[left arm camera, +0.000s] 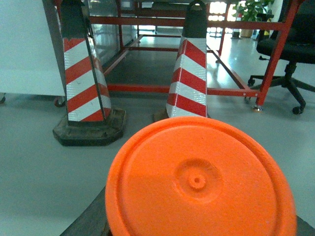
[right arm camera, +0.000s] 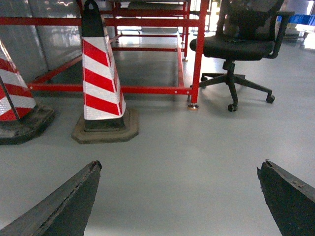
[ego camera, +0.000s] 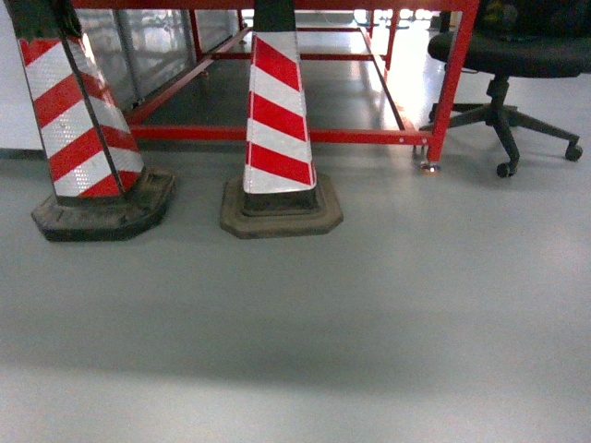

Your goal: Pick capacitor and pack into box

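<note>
- The capacitor [left arm camera: 199, 179] is clamped in the left gripper [left arm camera: 197, 216], filling the left wrist view.
- The right gripper [right arm camera: 179, 196] is seen spread wide, empty.
- No box is in view; the grip should be kept firm until it is found.

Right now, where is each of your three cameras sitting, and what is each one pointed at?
Head: on the robot, looking forward and down at the grey floor, two striped cones and a red frame; no arm shows.
Left wrist: on the left arm, facing the same cones past an orange cylinder filling the foreground, with dark finger parts beside it.
Right wrist: on the right arm, low, looking between the spread fingers of the right gripper at a cone and an office chair.
Shared: all three see the nearer cone and the red frame.
</note>
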`<state>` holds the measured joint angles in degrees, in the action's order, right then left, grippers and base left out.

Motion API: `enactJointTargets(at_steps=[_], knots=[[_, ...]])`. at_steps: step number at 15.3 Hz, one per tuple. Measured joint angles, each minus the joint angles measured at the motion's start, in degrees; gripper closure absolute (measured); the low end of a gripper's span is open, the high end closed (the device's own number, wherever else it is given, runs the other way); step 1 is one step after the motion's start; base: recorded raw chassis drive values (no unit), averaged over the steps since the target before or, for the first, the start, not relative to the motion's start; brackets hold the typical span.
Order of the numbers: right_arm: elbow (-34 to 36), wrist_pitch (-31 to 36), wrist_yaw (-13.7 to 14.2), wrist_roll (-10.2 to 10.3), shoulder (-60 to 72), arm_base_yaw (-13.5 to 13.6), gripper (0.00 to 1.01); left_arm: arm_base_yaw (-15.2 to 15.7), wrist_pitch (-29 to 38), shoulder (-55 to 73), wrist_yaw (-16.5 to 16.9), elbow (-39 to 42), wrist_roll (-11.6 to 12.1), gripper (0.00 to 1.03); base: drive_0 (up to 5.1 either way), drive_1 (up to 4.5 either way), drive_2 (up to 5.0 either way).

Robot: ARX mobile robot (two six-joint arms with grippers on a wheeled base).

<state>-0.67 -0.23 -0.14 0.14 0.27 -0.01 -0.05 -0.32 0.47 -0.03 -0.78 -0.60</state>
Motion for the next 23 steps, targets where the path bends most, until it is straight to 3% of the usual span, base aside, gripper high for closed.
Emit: enactJointTargets(at_steps=[3,23], knots=[[0.00,-0.04,0.02,0.00,0.00,0.00,0.03,0.00,-0.02,0.02,0.02,0.00,0.00,0.59,-5.1,2.35,2.4],[0.00,-0.13,0.13,0.00,0.00,0.00,0.03,0.00,0.00,0.02,0.00,0.00,0.00,0.59,0.0,4.27,-4.3]])
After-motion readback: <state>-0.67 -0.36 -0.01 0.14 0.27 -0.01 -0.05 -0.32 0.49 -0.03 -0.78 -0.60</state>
